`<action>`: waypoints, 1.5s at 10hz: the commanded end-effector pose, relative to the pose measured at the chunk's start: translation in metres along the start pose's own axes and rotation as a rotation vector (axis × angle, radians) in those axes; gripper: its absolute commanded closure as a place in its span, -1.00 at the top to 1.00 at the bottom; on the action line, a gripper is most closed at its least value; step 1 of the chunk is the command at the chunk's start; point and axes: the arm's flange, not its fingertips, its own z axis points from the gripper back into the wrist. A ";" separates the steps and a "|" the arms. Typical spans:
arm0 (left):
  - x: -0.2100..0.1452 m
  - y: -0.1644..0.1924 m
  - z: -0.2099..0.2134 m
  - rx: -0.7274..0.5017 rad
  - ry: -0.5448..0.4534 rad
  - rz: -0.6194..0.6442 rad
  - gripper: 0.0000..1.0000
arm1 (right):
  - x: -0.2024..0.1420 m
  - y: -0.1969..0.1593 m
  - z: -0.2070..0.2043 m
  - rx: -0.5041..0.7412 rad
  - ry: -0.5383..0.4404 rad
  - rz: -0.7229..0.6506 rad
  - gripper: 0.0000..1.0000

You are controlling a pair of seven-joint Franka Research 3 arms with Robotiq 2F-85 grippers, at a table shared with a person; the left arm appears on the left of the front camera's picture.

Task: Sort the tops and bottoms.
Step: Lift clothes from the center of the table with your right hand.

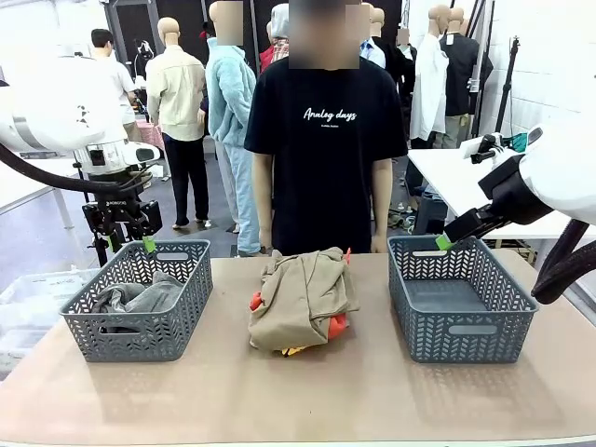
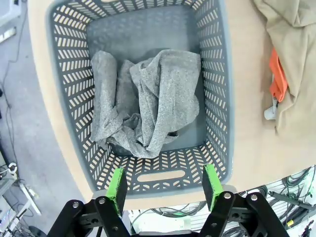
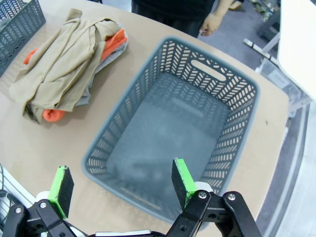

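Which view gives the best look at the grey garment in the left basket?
The left wrist view: it looks straight down into the basket, showing the whole crumpled grey garment. The front view shows part of it over the rim. The right wrist view catches that basket's corner.

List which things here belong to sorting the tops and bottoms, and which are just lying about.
Job: dark grey garment in the left basket; khaki-tan garment atop the middle pile; orange-red garment under it; empty right basket.
Lying about: the person's black T-shirt; white side table beyond the right basket.
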 end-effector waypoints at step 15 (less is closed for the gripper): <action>-0.034 -0.027 0.027 -0.087 -0.142 -0.304 0.59 | -0.001 -0.001 -0.003 0.023 -0.004 -0.006 1.00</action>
